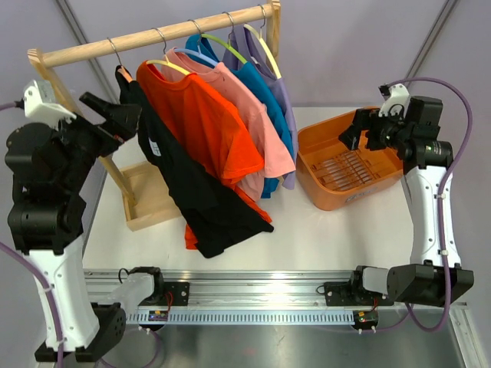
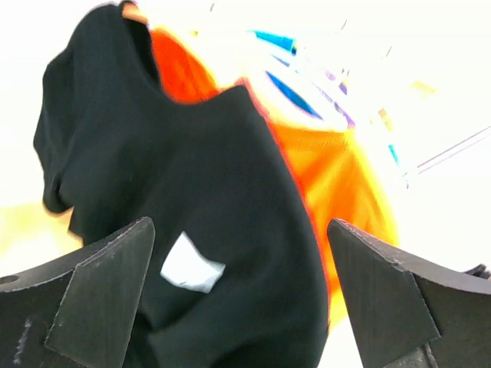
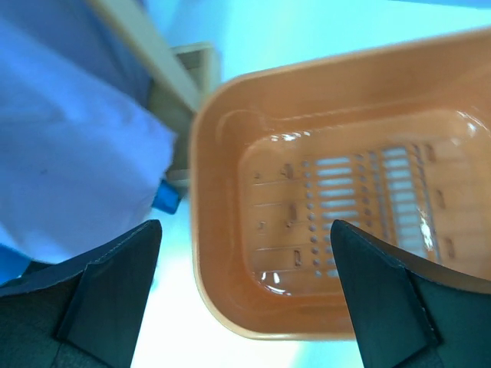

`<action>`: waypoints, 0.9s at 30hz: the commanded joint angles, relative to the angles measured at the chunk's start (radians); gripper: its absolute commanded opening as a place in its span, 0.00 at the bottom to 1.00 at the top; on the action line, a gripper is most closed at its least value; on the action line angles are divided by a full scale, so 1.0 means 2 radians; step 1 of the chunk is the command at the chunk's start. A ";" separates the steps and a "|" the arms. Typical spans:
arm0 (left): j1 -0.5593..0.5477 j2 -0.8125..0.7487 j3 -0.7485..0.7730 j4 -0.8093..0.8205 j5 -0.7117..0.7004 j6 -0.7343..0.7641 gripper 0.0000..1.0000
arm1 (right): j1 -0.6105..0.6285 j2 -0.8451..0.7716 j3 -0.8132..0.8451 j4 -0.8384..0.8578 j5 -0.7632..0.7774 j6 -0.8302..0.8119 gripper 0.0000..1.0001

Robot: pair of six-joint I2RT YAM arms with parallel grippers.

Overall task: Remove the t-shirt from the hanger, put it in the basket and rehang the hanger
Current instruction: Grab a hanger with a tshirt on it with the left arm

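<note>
Backdrop: grey walls are flanking the table (image 1: pixel 322 238) bearing the wooden rack (image 1: pixel 153 34).
Black t-shirt (image 1: pixel 192 192): hanging on its hanger (image 1: pixel 123 75) at the rack's left end, draping downward.
Left gripper (image 1: pixel 129 121): nearer, facing the shirt's shoulder, jaws gaping wide, arm raised.
Right gripper (image 1: pixel 351 129): hovering right of the rack, above orange basket (image 1: pixel 311 188), jaws gaping wide.

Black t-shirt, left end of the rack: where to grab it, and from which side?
Probably the shoulder fabric of the black t-shirt, just under its hanger, coming from the left. It hangs outermost on the rail, so that face is uncovered; the orange t-shirt covers its other side. The open left pincer faces it.
</note>
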 commanded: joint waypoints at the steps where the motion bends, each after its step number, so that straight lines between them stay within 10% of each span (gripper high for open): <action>1: 0.002 0.047 0.055 0.000 -0.016 -0.016 0.99 | 0.037 0.016 0.036 -0.023 -0.018 -0.050 1.00; 16: -0.021 0.206 0.159 0.003 -0.108 0.012 0.93 | 0.074 0.039 0.017 -0.049 0.032 -0.116 0.99; 27: -0.031 0.241 0.172 -0.003 -0.134 0.041 0.61 | 0.074 0.034 0.006 -0.021 0.046 -0.109 1.00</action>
